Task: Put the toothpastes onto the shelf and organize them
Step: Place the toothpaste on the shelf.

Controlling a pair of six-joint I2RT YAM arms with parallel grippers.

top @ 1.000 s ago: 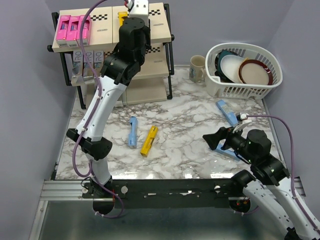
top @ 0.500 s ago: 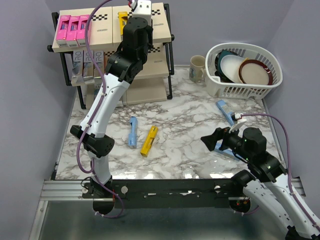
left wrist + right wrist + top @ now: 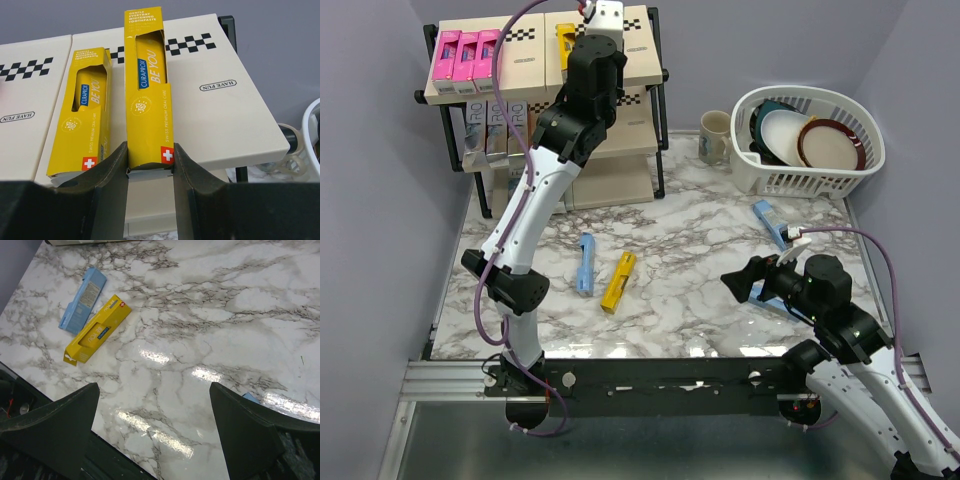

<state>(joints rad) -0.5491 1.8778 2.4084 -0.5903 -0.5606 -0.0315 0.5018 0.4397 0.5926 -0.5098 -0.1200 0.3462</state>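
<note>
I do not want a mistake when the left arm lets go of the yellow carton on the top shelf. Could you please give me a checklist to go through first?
1. Grip on the yellow carton: ok, both fingers of the left gripper press its near end.
2. Carton lies over the top board: ok.
3. Carton rests fully on the board: cannot tell.
4. Gap to the neighbouring yellow carton: ok, side by side and apart.
5. The right gripper is out of the way: ok, open above the table, away from the top board.
</note>
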